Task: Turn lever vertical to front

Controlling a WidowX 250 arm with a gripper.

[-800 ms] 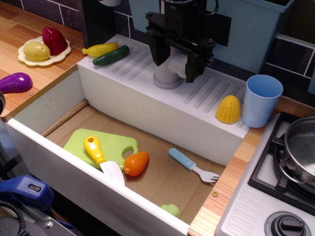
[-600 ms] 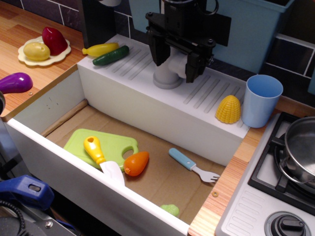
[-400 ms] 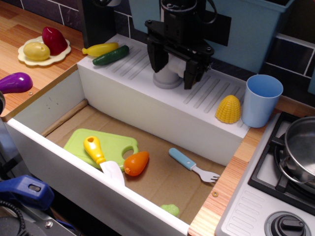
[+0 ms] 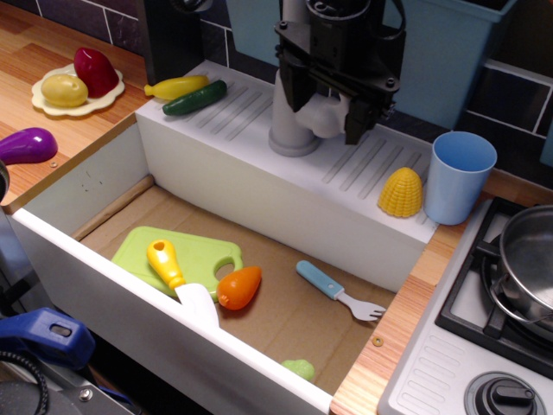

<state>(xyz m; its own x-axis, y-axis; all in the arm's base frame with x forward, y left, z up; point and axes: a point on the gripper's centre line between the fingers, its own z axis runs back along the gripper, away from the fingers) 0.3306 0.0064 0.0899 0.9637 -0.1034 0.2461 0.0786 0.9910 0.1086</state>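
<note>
The grey toy faucet (image 4: 292, 130) stands on the white ridged ledge (image 4: 363, 164) behind the sink. Its pale rounded side knob (image 4: 326, 112) sticks out to the right of the pipe. The slim lever cannot be told apart from the knob here; the gripper covers that spot. My black gripper (image 4: 327, 124) comes down from above with one finger on each side of the knob. The jaws stand apart, and I cannot tell whether they touch it.
On the ledge lie a yellow squash (image 4: 177, 86), a green cucumber (image 4: 194, 98) and a corn piece (image 4: 401, 192); a blue cup (image 4: 460, 175) stands right. A teal bin (image 4: 449, 52) is behind. The sink (image 4: 86, 186) holds a cutting board (image 4: 186, 251) and fork (image 4: 337, 291).
My gripper has moved right and slightly up, from in front of the faucet pipe to around the side knob. Its jaw width looks unchanged.
</note>
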